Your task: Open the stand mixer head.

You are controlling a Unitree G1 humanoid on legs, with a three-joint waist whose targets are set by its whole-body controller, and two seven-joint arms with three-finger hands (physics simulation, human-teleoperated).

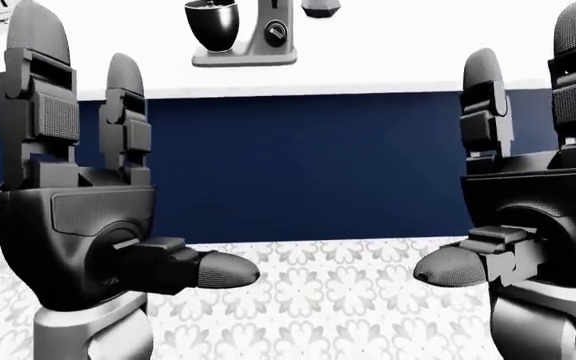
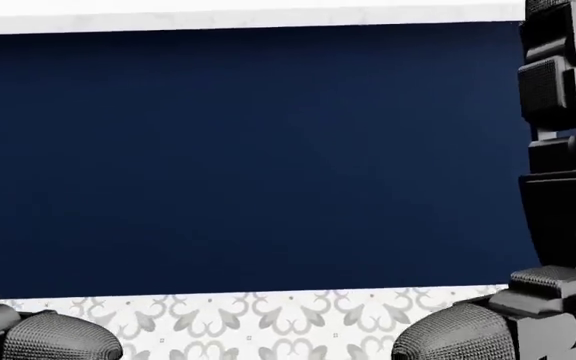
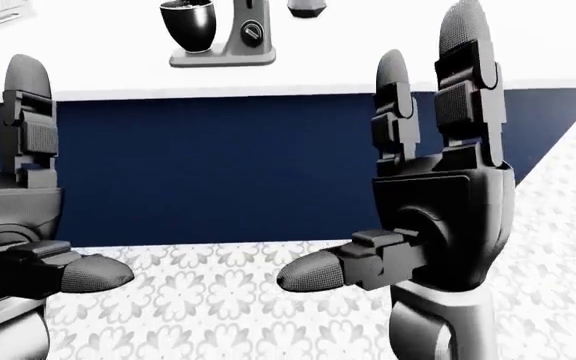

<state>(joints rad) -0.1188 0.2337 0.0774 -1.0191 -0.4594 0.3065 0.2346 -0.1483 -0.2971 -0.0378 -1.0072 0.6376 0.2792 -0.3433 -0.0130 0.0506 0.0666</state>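
Reaching mixer [image 1: 245,34] on counter [image 1: 388,60] needed first; left hand [image 1: 78,225], right hand [image 3: 438,217] held spread, empty, well below mixer.

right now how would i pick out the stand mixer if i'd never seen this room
Find the white counter above the dark blue cabinet front, across the patterned floor. Near the top of the left-eye view, left of centre, the mixer stands on it: a grey body with a round black knob and a dark bowl on its left. The dark object to its right lacks both.
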